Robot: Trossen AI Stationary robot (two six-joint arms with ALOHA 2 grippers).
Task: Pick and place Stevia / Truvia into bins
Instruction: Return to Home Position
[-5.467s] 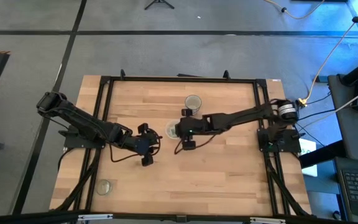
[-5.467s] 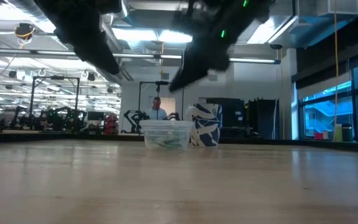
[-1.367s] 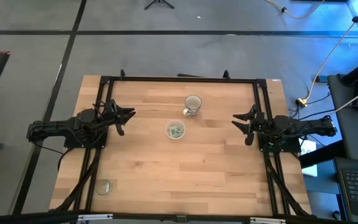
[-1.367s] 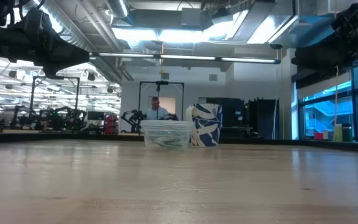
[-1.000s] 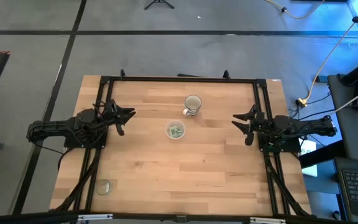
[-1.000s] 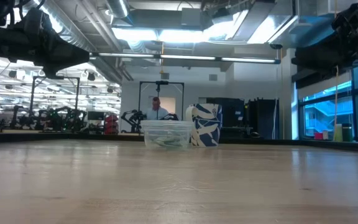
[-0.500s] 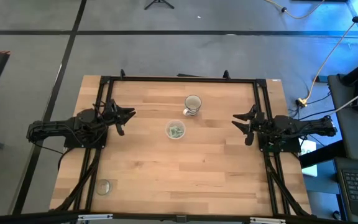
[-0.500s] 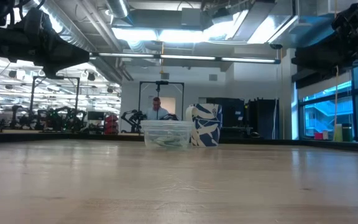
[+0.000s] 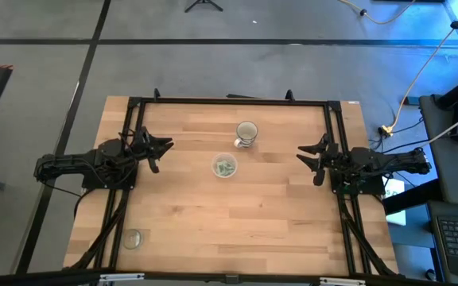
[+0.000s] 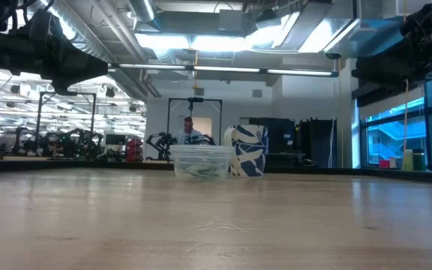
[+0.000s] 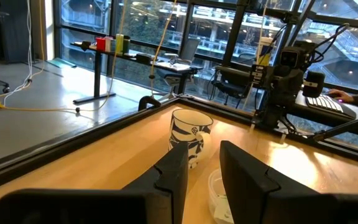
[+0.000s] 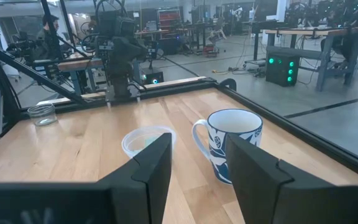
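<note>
The green sachets lie inside the clear cup in the middle of the surface. They are too small to tell which way they point. The left pincer and right pincer wait at the sides, a bit open, holding nothing.

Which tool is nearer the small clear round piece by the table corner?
Left. The left tool hangs at the left edge of the table, the same side as the small clear round piece. The right tool hangs at the opposite edge, the whole table width away.
</note>
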